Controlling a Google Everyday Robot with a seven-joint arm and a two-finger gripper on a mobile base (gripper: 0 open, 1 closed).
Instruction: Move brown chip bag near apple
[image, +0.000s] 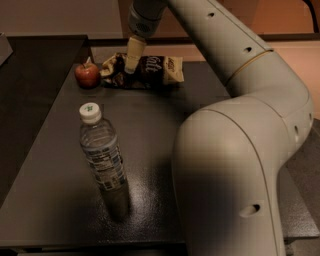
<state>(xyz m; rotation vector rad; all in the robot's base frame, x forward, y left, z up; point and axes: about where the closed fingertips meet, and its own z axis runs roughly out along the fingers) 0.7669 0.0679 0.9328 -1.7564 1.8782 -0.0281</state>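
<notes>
The brown chip bag (152, 70) lies on the dark table (165, 130) at its far edge, with cream ends and white script facing up. Its left end sits just right of the red apple (87, 75), touching it. My gripper (131, 69) comes down from the top of the camera view and its tip hangs above the left part of the bag, covering a strip of it. The arm's large white links fill the right side of the view.
A clear water bottle (102, 155) with a white cap stands upright at the left middle of the table, in front of the apple. The table's left edge borders a dark floor. A tan surface lies beyond the far edge.
</notes>
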